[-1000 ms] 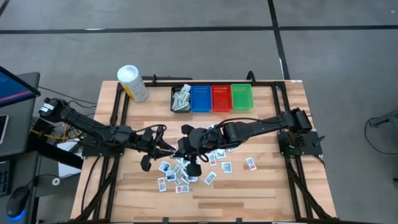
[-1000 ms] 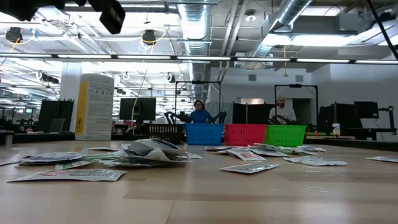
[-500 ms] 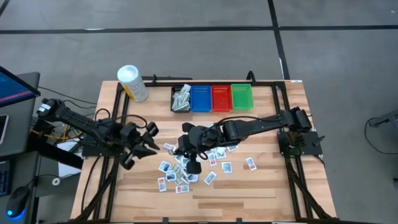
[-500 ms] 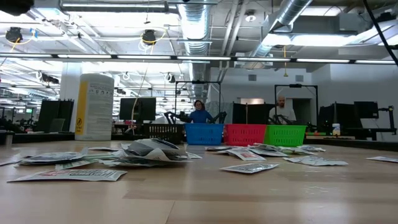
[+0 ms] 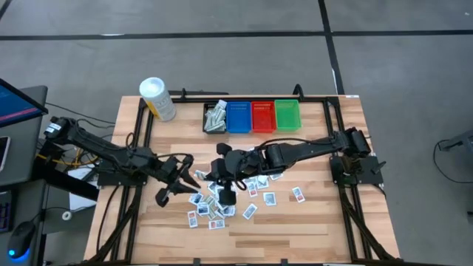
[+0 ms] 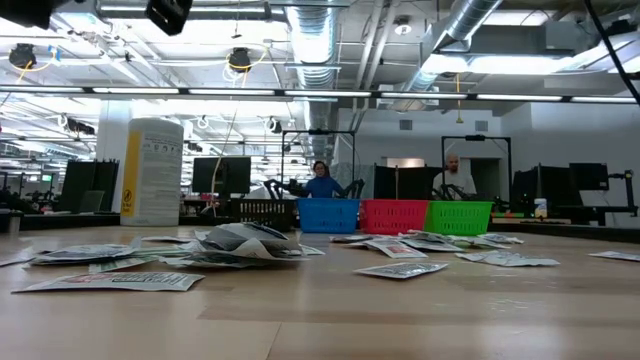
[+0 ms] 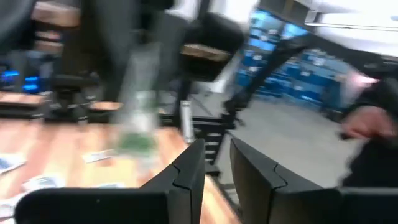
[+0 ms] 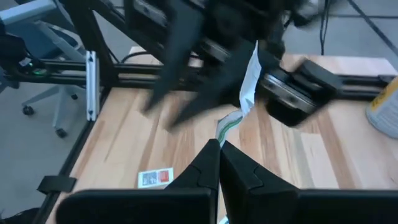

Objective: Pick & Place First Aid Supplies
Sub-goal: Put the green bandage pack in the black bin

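Right wrist view shows packet (image 8: 249, 81) in right pincer

Even, bright overhead light in high view; soft short shadows under dark arms on pale wooden slatted tabletop (image 5: 318, 214). Low view: glare from long ceiling strip lights (image 6: 300, 95), foreground wood out of focus. Left wrist view heavily motion-blurred. Right wrist view: smeared far dark arm, sharp near fingers.

Both arms crowd the packets (image 5: 222, 201) mid-table; bare wood along the near edge (image 5: 295, 236) lies free
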